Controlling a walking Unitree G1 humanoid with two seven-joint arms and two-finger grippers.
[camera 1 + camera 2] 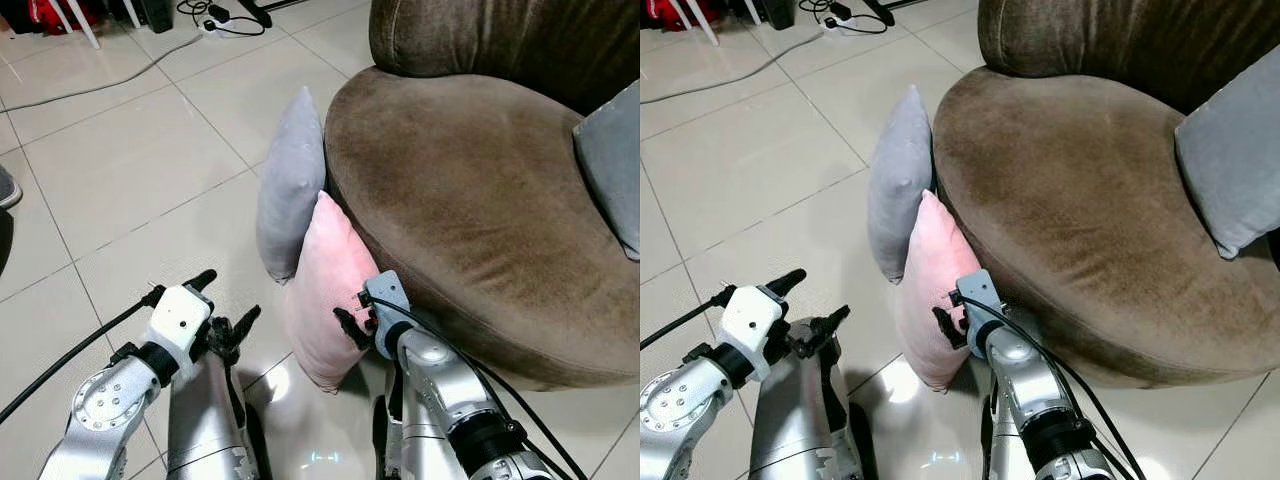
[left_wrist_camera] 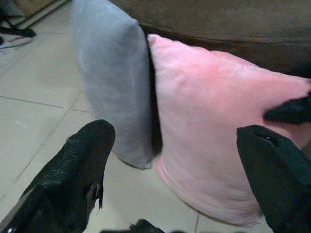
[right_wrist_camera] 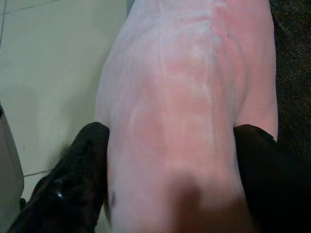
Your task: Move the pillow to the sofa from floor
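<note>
A pink pillow stands on its edge on the tiled floor and leans against the front of a round brown sofa. My right gripper is open and straddles the pillow's near edge, one finger on each face, both touching the fabric. My left gripper is open and empty. It hovers low over the floor to the left of the pink pillow, pointing at it.
A grey pillow also stands on the floor, leaning on the sofa just beyond the pink one. A grey cushion lies on the sofa seat at the right. Cables and a power strip lie far back on the tiles.
</note>
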